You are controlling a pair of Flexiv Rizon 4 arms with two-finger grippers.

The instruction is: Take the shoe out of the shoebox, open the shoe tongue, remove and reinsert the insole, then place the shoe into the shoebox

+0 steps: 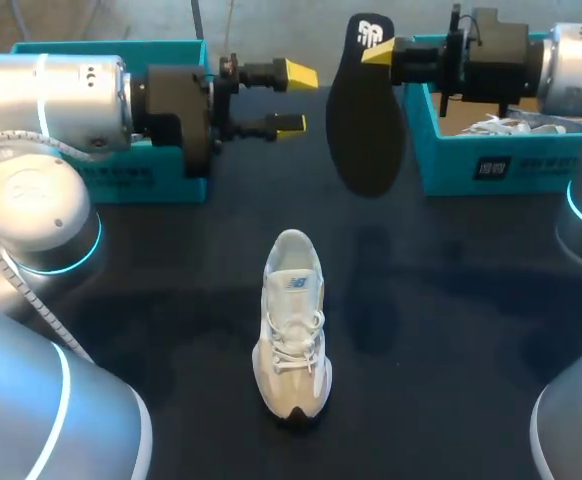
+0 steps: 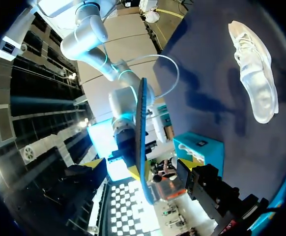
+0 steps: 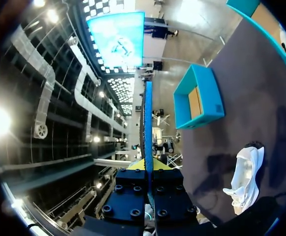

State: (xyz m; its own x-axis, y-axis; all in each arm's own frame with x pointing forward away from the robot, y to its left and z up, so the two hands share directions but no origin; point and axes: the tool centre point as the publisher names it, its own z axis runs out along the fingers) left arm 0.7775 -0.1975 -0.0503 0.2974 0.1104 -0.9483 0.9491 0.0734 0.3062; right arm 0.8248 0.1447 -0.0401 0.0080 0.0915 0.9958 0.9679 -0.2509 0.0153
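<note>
Claw state: the right claw (image 1: pixel 379 52) is closed on one end of the black insole (image 1: pixel 364 130), which is held in the air over the far part of the bench (image 1: pixel 451 300). The left claw (image 1: pixel 293 98) is held open and empty near it. The white shoe (image 1: pixel 293 325) is stood upright mid-bench, well apart from both. A teal shoebox (image 1: pixel 491 165) is set far right, a second teal box (image 1: pixel 121 175) far left.

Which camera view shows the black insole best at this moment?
The head view. There the insole hangs from the right tool, its whole flat face toward the camera. Both wrist views show it only edge-on, as a thin strip, so its shape is lost.
</note>
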